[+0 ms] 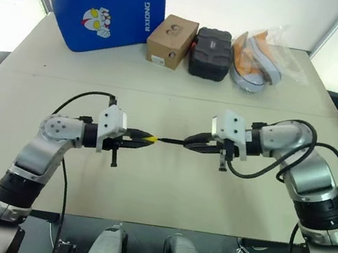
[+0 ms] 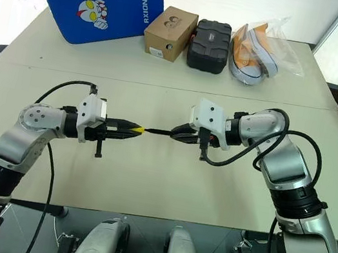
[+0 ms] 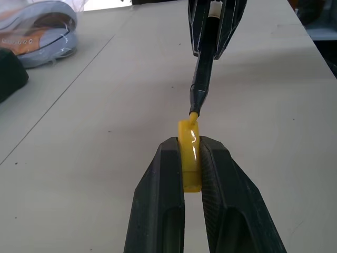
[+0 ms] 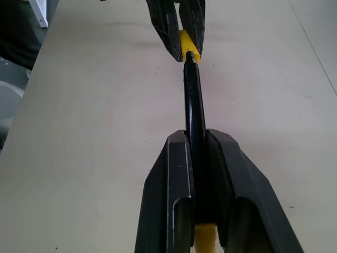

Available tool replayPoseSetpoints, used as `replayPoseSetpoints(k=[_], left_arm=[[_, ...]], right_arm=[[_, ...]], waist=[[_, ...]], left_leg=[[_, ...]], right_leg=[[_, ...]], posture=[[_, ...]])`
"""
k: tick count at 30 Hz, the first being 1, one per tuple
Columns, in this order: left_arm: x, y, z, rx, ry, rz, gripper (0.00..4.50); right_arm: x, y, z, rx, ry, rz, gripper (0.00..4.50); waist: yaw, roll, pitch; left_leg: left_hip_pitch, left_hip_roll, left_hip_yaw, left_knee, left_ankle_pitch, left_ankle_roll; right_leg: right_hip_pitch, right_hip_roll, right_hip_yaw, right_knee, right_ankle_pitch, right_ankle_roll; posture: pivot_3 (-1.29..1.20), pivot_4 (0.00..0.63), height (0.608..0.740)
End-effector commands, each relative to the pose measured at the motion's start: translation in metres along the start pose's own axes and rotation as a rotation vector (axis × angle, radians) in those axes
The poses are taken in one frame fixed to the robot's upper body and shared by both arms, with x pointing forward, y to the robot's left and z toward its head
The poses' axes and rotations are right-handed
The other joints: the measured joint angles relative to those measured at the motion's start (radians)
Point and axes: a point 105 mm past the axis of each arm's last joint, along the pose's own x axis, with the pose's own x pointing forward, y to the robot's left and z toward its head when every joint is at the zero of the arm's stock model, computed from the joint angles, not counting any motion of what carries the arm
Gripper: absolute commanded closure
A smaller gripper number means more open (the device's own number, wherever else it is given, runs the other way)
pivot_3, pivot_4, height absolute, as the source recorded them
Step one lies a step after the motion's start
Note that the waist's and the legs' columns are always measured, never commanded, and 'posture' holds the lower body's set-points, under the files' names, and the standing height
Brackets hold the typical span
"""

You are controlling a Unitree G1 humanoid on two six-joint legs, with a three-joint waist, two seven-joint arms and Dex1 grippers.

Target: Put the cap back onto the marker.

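Cap (image 3: 189,153) in left claw (image 3: 192,158) (pinched).

Silver-grey jointed arms carry white wrist blocks, looping black cables and black two-fingered grippers.

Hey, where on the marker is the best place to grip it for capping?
Grip the marker on its rear barrel from behind, as the right hand does now: it is slender and straight, so this leaves its tip free, pointing at the cap pinched in the left hand.
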Motion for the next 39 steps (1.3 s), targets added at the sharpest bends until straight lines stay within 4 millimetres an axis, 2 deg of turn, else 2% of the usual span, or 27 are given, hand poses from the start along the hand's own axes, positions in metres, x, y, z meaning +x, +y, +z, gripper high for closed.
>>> replayPoseSetpoints(k=[1,14,39], left_arm=[[-0.002,0.001,0.013,0.040,-0.028,0.004,4.50],[-0.003,-0.002,0.012,0.035,-0.020,-0.001,4.50],[0.001,-0.005,0.014,0.039,-0.034,0.001,4.50]], right_arm=[[-0.002,0.000,0.005,-0.032,-0.005,-0.003,4.46],[-0.009,-0.006,-0.001,-0.034,0.027,-0.031,4.46],[0.000,0.005,0.005,-0.034,-0.008,0.012,4.46]], waist=[[0.000,0.000,0.000],[0.000,0.000,0.000],[0.000,0.000,0.000]], left_leg=[[0.000,0.000,0.000,0.000,0.000,0.000],[0.000,0.000,0.000,0.000,0.000,0.000],[0.000,0.000,0.000,0.001,0.000,0.000]], right_leg=[[0.000,0.000,0.000,0.000,0.000,0.000],[0.000,0.000,0.000,0.000,0.000,0.000],[0.000,0.000,0.000,0.002,0.000,0.000]], posture=[[0.00,0.150,0.740],[0.00,0.150,0.740],[0.00,0.150,0.740]])
